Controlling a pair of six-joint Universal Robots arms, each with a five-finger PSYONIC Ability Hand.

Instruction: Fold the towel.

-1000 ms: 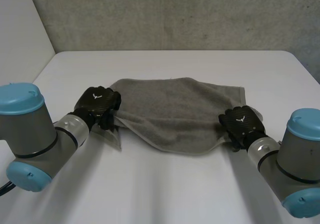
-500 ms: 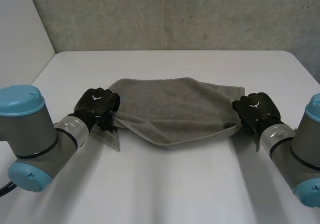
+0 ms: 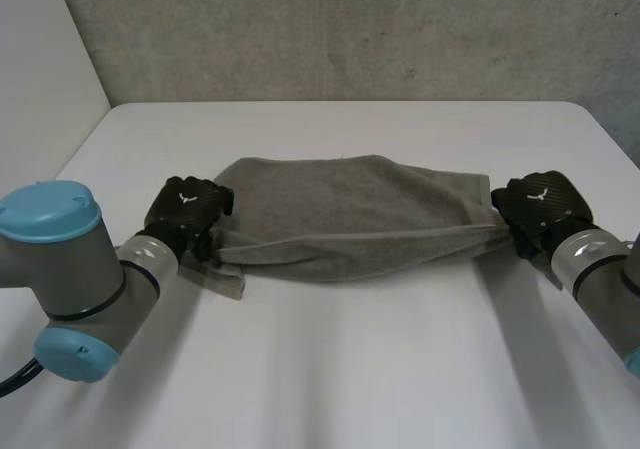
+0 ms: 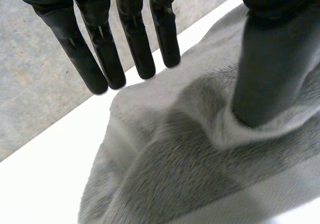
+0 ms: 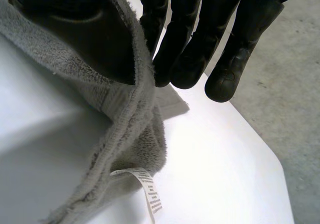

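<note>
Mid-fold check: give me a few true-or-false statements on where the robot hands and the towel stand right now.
1. The left robot hand is open at the towel's left end. True.
2. The towel is between it and the right robot hand. True.
3. The right robot hand lies flat, off the cloth. False: its fingers pinch the towel's right end against the thumb.
4. The towel hangs over an edge. False: it sits well inside the white table.
5. A label shows at the towel's edge by the right robot hand. True.
</note>
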